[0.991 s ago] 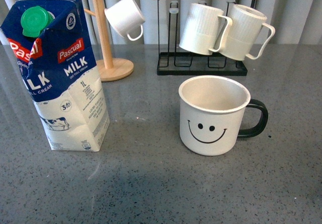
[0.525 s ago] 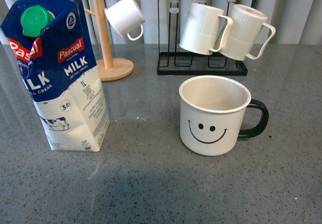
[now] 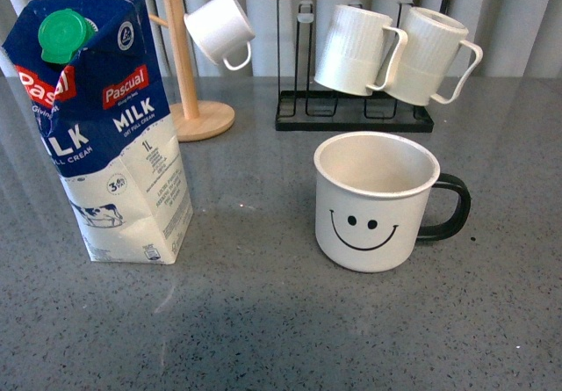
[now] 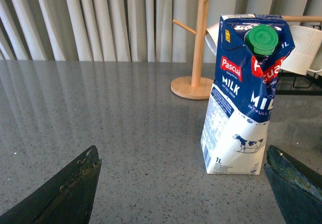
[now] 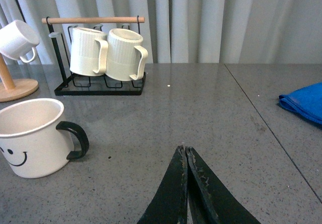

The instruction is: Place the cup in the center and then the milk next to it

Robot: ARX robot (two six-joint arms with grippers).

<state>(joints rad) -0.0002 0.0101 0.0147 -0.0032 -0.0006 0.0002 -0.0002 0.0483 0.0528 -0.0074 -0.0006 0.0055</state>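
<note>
Bright, even indoor light comes from overhead, and all three views are sharp, without motion blur. The glossy grey table (image 3: 263, 321) carries pale streaks of glare at its far left, while the milk (image 3: 105, 127) and the cup (image 3: 373, 202) cast only short, soft shadows toward the near side

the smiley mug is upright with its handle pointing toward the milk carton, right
Not quite. The cup is upright, but its black handle points away from the milk, not toward it. The front view shows the carton on the cup's other side.
</note>
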